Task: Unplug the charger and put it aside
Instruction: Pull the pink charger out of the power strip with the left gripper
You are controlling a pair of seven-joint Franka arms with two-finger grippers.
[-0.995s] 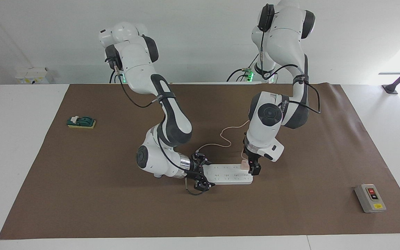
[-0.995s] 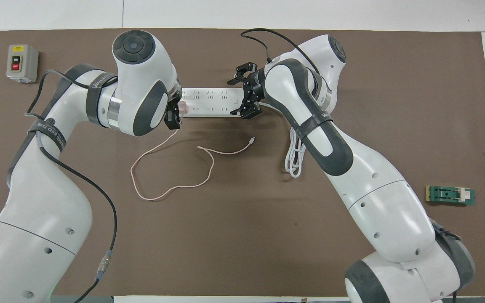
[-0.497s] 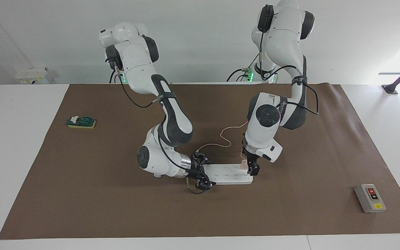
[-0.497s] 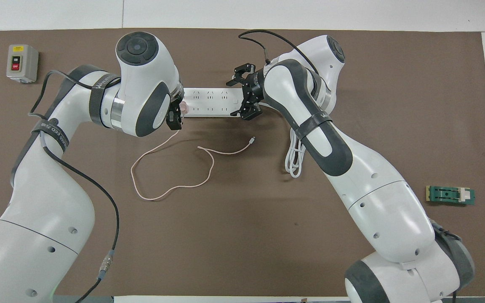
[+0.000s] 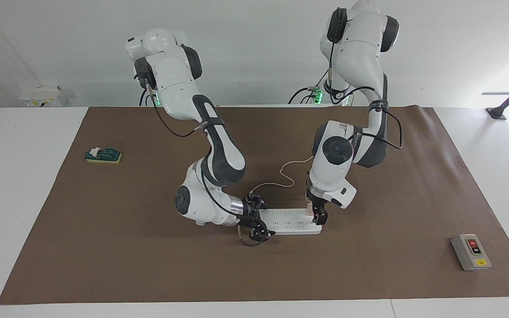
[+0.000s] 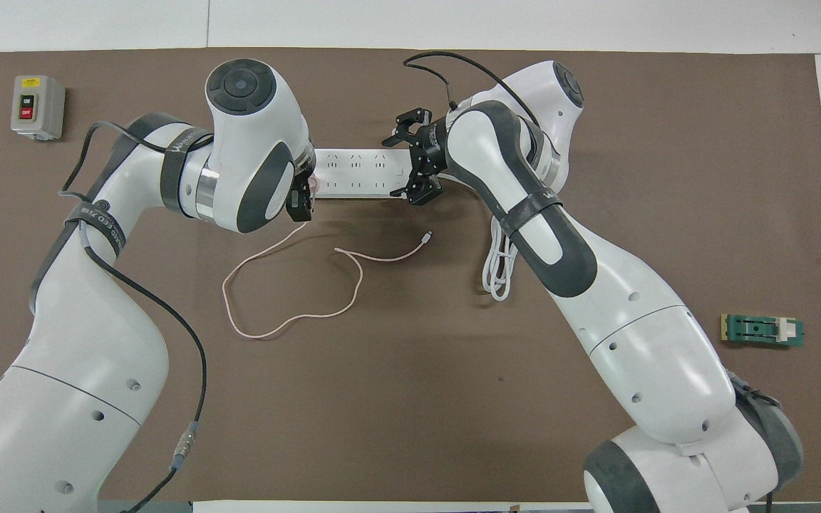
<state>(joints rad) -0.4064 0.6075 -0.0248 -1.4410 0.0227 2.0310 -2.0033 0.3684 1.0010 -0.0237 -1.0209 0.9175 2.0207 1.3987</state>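
on power strip (image 5: 292,221), pink charger (image 5: 309,209)

The left arm's wrist hides most of the charger (image 6: 316,185) and that end of the power strip (image 6: 357,173); strip's cord (image 6: 497,267) partly under the right arm.

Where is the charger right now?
The charger sits plugged into the power strip at the strip's end toward the left arm, with the left gripper down around it.

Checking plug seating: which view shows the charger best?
Facing view: the charger shows as a pink cube in the power strip, at the open left gripper. Overhead, the left arm hides all but a sliver.
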